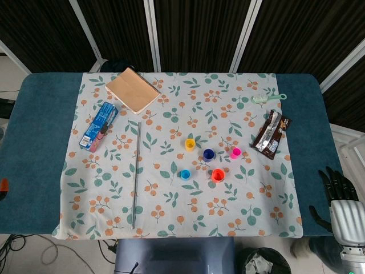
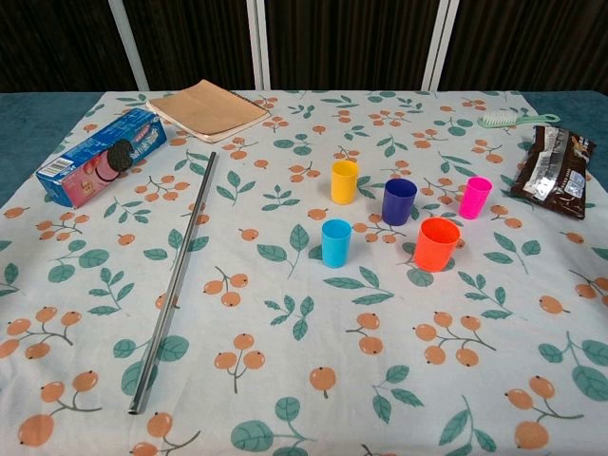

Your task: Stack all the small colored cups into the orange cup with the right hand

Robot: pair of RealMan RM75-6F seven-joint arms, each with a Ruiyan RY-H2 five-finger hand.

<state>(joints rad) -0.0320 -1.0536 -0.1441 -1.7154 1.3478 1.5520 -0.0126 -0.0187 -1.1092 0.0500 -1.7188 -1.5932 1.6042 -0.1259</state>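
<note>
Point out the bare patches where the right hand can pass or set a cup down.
Free: the wide near strip of cloth in front of the orange cup, and the stretch between the metal rod and the blue cup. Crowded: the cup cluster, where the purple cup, pink cup and yellow cup stand close. The right hand hangs off the table's right edge.

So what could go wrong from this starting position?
The purple cup and pink cup stand close to the orange cup, so the right hand, now off at the table edge, could topple a neighbour while reaching in. The light blue cup and yellow cup lie beyond the orange one, inviting a knock on the way.
</note>
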